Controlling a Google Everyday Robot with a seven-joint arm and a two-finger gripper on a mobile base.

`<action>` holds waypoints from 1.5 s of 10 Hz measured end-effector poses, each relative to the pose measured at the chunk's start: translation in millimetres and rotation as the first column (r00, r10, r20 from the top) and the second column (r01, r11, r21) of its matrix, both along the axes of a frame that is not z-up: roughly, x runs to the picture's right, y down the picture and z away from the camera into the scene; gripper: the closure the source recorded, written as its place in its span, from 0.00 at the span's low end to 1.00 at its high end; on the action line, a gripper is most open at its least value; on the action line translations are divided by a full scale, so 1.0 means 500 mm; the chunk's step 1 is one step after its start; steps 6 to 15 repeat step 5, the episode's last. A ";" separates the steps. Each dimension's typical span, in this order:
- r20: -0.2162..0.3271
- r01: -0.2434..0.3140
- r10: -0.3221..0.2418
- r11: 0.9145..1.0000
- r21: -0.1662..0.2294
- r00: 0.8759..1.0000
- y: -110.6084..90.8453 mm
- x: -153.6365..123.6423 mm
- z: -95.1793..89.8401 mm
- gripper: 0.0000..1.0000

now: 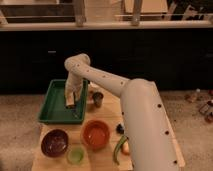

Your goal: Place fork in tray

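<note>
The green tray sits at the back left of the wooden table. My white arm reaches over it, and my gripper hangs down over the tray near its right side, well above the tray floor. A thin pale object, probably the fork, lies on the tray floor just below and to the right of the gripper. I cannot tell whether the gripper still touches it.
A dark metal cup stands right of the tray. An orange bowl, a dark maroon bowl and a small green cup stand in front. A green vegetable and a dark small item lie at the right.
</note>
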State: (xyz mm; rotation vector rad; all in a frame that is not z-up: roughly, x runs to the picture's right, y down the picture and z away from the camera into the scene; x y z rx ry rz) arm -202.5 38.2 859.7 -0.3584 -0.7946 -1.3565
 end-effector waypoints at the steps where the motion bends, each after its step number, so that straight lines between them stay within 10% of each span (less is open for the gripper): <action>1: 0.004 0.005 -0.005 1.000 0.006 1.000 -0.004 -0.004 -0.005 0.20; 15: 0.020 0.010 -0.011 1.000 0.028 1.000 -0.020 -0.013 -0.021 0.20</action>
